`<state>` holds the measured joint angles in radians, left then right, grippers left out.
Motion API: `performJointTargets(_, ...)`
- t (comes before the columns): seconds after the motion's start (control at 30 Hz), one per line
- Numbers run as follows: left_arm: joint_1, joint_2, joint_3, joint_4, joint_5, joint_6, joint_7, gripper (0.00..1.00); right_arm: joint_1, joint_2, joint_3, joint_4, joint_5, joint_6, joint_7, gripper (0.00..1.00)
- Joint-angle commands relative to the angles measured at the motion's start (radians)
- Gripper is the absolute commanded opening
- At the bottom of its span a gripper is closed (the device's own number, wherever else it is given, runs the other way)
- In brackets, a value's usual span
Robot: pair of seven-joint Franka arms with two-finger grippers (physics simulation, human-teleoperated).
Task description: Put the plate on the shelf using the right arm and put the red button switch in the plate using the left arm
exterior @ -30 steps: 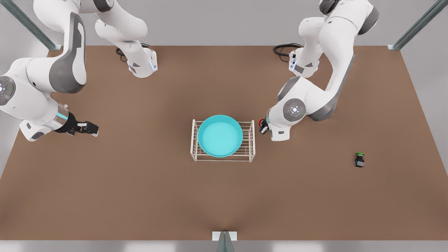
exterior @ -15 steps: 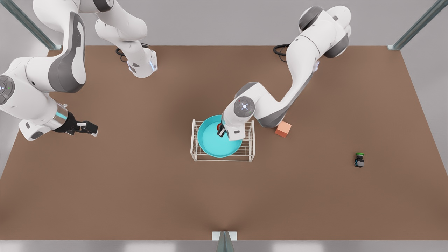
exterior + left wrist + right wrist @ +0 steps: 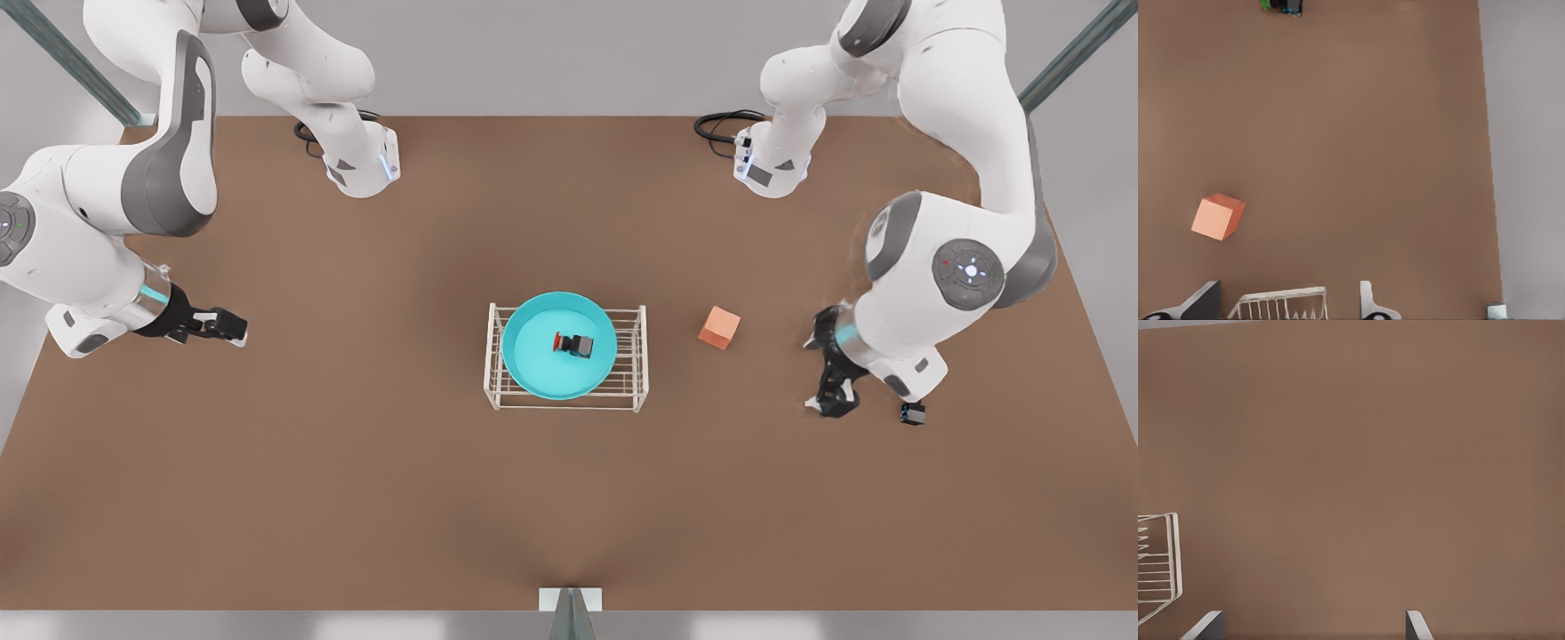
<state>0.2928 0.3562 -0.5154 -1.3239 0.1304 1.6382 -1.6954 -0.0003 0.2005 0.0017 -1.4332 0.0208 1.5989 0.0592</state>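
Plain brown matte worktop, bordered by pale grey floor. White thin-barred wire shelf carrying the round turquoise plate, its inside lighter than its rim. Red button switch: black boxy body, red cap. Orange matte cube. Second small black switch with green cap. Two white jointed arms with grey joint sections; black left gripper and black right gripper.

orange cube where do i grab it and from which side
Take the orange cube by two opposite flat side faces, coming straight down: it sits alone on the table, apart from the wire rack, slightly turned, so align the wrist. The open left gripper at the front view's right is nearest; the open right gripper waits at its left.
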Motion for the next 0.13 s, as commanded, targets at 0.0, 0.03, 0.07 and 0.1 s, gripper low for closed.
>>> performJointTargets(0.0, 0.132, -0.062, 0.002, -0.046, -0.048, -0.159, 1.413, 1.0, 0.0, -0.001, 0.0, 0.0, 0.001, 0.0, 0.001, 1.0)
performJointTargets(0.03, 0.121, -0.052, -0.002, -0.006, -0.04, -0.163, 1.419, 1.0, 0.0, -0.001, 0.0, 0.0, 0.001, 0.0, 0.001, 1.0)
performJointTargets(0.07, 0.117, -0.051, -0.003, -0.002, -0.029, -0.204, 1.418, 1.0, 0.0, -0.001, 0.0, 0.0, 0.001, 0.0, 0.001, 1.0)
performJointTargets(0.1, 0.117, -0.051, -0.003, 0.002, -0.029, -0.213, 1.418, 1.0, 0.0, -0.003, 0.0, 0.0, 0.001, 0.0, 0.001, 1.0)
